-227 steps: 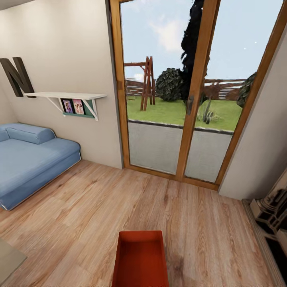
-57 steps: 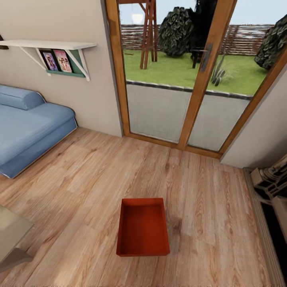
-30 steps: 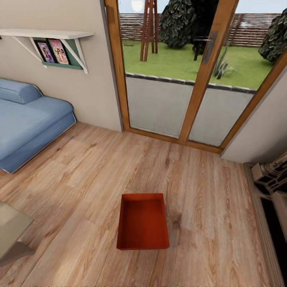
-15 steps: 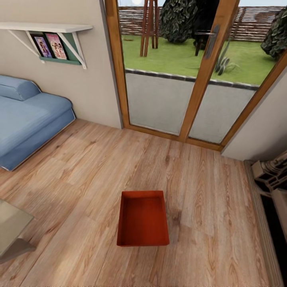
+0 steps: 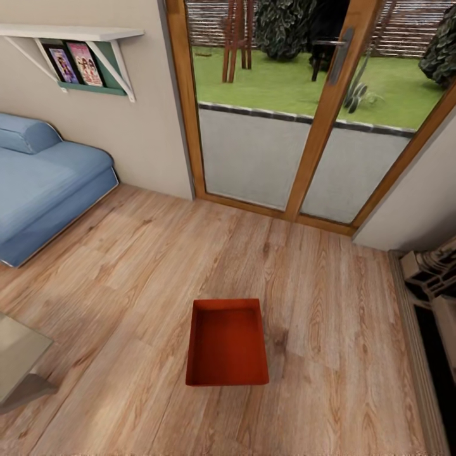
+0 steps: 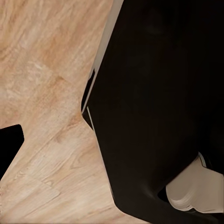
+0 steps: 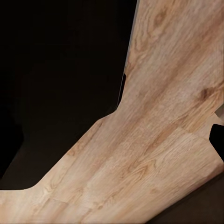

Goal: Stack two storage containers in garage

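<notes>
One orange-red storage container [image 5: 227, 343] lies empty and lidless on the light wood-plank floor [image 5: 126, 272] of the living room, low in the middle of the head view, about a step short of the glass door. A black fingertip [image 6: 10, 147] of the left gripper juts in at the edge of the left wrist view, above bare planks. Another black fingertip [image 7: 217, 140] of the right gripper shows in the right wrist view. Nothing sits between either pair of fingers. Both wrist views also take in my own dark body.
A wood-framed glass door [image 5: 297, 126] to the garden closes the far side. A blue sofa [image 5: 44, 183] stands left under a white wall shelf [image 5: 69, 33]. A low table corner [image 5: 16, 364] sits near left, and dark furniture [image 5: 437, 297] lines the right wall.
The head camera has tilted down and drawn back a little, so the container sits higher in the picture and shows whole. The container itself has stayed put on the planks.
</notes>
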`<state>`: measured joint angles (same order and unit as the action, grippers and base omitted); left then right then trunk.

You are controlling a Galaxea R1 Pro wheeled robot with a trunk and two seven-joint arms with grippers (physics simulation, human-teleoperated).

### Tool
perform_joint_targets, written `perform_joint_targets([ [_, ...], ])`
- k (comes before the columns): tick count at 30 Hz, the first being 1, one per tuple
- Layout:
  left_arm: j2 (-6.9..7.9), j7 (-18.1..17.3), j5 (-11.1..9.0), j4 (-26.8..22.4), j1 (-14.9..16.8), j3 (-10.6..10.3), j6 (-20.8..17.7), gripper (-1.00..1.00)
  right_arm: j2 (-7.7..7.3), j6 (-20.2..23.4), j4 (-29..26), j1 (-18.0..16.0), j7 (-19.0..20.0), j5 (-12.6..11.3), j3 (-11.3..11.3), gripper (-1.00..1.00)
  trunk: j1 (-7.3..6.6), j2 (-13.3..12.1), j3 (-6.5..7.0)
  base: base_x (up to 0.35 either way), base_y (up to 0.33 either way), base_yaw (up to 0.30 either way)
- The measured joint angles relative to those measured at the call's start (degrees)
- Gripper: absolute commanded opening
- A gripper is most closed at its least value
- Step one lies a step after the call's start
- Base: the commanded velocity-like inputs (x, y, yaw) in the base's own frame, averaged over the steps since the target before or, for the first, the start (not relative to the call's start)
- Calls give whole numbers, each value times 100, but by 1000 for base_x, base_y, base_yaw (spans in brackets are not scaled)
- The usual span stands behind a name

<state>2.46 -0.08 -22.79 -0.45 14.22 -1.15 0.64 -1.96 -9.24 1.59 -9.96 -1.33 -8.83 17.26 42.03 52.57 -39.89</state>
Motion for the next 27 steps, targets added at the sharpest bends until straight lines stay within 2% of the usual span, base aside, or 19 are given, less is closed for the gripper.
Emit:
perform_joint_targets([
  [27, 0, 0, 0, 0, 0, 2, 0, 100, 7, 13, 0, 0, 5, 0, 9, 100, 0, 0, -254, 0, 0, 0],
])
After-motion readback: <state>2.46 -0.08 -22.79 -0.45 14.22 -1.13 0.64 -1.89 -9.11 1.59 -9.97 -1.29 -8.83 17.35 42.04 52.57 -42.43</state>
